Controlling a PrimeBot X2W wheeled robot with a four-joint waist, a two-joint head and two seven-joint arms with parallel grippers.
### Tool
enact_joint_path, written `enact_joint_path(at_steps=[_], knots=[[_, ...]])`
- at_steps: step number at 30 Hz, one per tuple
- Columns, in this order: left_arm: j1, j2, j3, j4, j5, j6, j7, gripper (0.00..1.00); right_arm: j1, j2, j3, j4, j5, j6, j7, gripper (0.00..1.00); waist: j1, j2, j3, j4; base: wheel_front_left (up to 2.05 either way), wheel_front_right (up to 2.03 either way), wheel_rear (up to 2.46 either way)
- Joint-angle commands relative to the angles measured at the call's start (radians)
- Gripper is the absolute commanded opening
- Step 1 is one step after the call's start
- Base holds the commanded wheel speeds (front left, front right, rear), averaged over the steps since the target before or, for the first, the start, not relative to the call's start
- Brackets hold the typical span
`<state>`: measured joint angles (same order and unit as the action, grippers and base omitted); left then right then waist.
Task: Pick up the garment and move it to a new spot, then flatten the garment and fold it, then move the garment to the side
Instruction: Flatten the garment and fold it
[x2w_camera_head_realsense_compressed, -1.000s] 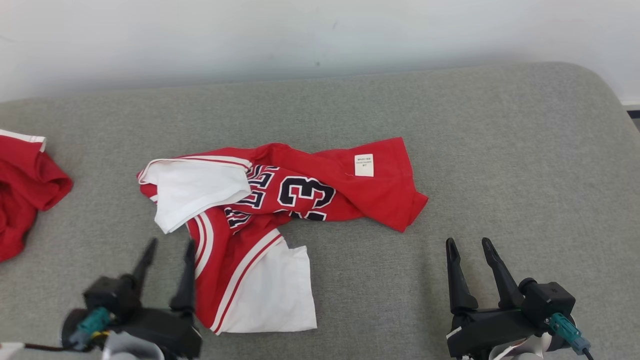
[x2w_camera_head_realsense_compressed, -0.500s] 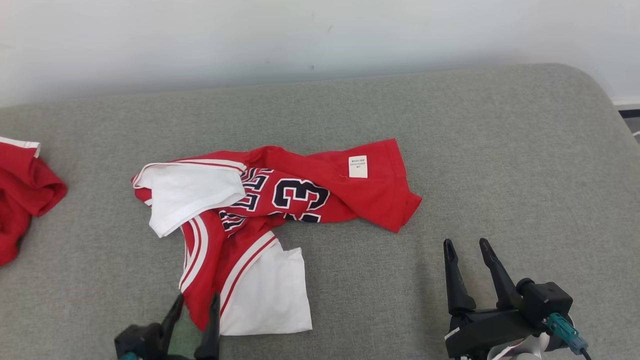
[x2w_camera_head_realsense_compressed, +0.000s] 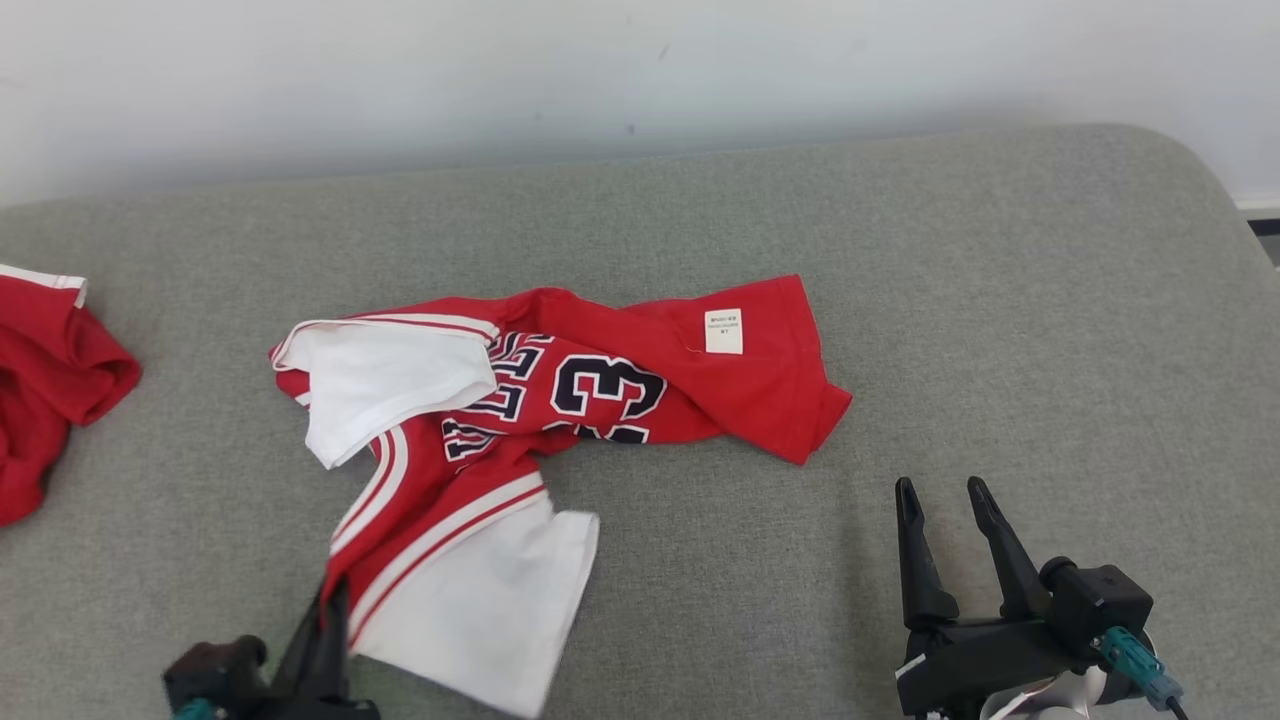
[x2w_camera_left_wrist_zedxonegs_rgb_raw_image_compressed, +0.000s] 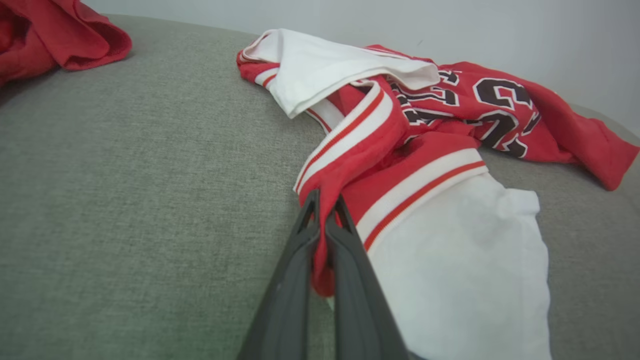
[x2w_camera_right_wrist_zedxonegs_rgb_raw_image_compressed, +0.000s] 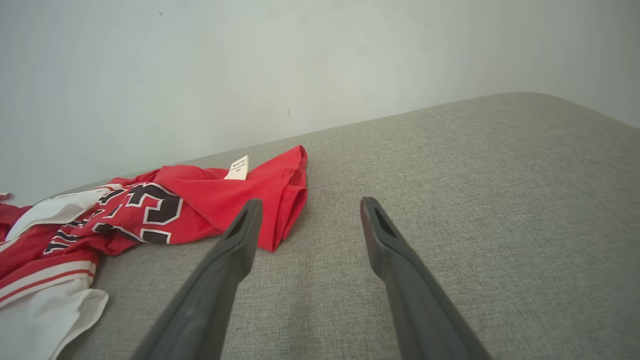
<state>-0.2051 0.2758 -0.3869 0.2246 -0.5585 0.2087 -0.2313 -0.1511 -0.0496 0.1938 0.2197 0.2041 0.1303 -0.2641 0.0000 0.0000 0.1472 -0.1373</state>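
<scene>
Now: pinching garment (x2w_camera_head_realsense_compressed: 560, 390) at its red striped edge with left gripper (x2w_camera_left_wrist_zedxonegs_rgb_raw_image_compressed: 325, 200), jaws closed on cloth; rest lying crumpled mid-cushion (x2w_camera_head_realsense_compressed: 900, 250). Right gripper (x2w_camera_head_realsense_compressed: 940, 486) spread, empty, near. Lift slowly, watch for slip, clear cushion before carrying.

Left gripper (x2w_camera_left_wrist_zedxonegs_rgb_raw_image_compressed: 326, 202) rises from bottom edge. Dark fingers (x2w_camera_left_wrist_zedxonegs_rgb_raw_image_compressed: 292, 280) pressed together on red fold of garment (x2w_camera_left_wrist_zedxonegs_rgb_raw_image_compressed: 430, 150), just beside white-and-red striped trim. Pinched fold hangs down between fingers (red tip shows below grip). White panel (x2w_camera_left_wrist_zedxonegs_rgb_raw_image_compressed: 465, 265) spreads right of gripper over grey fabric surface (x2w_camera_left_wrist_zedxonegs_rgb_raw_image_compressed: 125, 190). Numerals crumpled farther back, near pale wall (x2w_camera_left_wrist_zedxonegs_rgb_raw_image_compressed: 500, 25). Second red cloth (x2w_camera_left_wrist_zedxonegs_rgb_raw_image_compressed: 60, 35) top left, well apart.
</scene>
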Motion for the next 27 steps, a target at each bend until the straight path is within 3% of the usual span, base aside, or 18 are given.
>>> enact_joint_path(at_steps=[1, 10, 16, 17, 18, 19, 27], knots=[[0.014, 0.020, 0.016, -0.014, -0.004, 0.008, -0.009, 0.00, 0.015, -0.001, 0.002, 0.002, -0.007, 0.001, -0.001, 1.00, 0.0000, 0.0000, -0.009, 0.011, 0.00, 0.00, 0.00], [0.095, 0.119, 0.062, -0.121, -0.012, 0.049, 0.061, 0.00, 0.016, -0.001, 0.017, 0.013, 0.001, 0.001, -0.001, 1.00, 0.0000, 0.0000, -0.036, 0.032, 0.00, 0.00, 0.00], [0.132, 0.131, 0.057, -0.123, -0.004, 0.066, 0.068, 0.00, 0.026, -0.001, 0.011, 0.014, -0.015, 0.001, 0.006, 1.00, 0.0000, 0.0000, -0.050, 0.026, 0.00, 0.00, 0.00], [0.133, 0.128, 0.052, -0.124, 0.000, 0.067, 0.068, 0.11, 0.026, -0.001, 0.008, 0.013, -0.017, 0.001, 0.007, 1.00, 0.0000, 0.0000, -0.053, 0.025, 0.00, 0.00, 0.00], [0.130, 0.122, 0.050, -0.126, 0.000, 0.070, 0.061, 0.72, 0.028, -0.001, 0.006, 0.011, -0.018, 0.001, 0.010, 1.00, 0.0000, 0.0000, -0.055, 0.026, 0.00, 0.00, 0.00], [0.127, 0.118, 0.050, -0.126, 0.000, 0.070, 0.054, 1.00, 0.034, -0.001, 0.003, 0.010, -0.020, 0.001, 0.012, 1.00, 0.0000, 0.0000, -0.058, 0.028, 0.00, 0.00, 0.00], [0.149, 0.060, 0.081, -0.172, 0.034, 0.079, -0.027, 1.00, 0.056, -0.001, -0.018, -0.003, -0.027, 0.001, 0.025, 1.00, 0.0000, 0.0000, -0.078, 0.057, 0.00, 0.00, 0.00]])
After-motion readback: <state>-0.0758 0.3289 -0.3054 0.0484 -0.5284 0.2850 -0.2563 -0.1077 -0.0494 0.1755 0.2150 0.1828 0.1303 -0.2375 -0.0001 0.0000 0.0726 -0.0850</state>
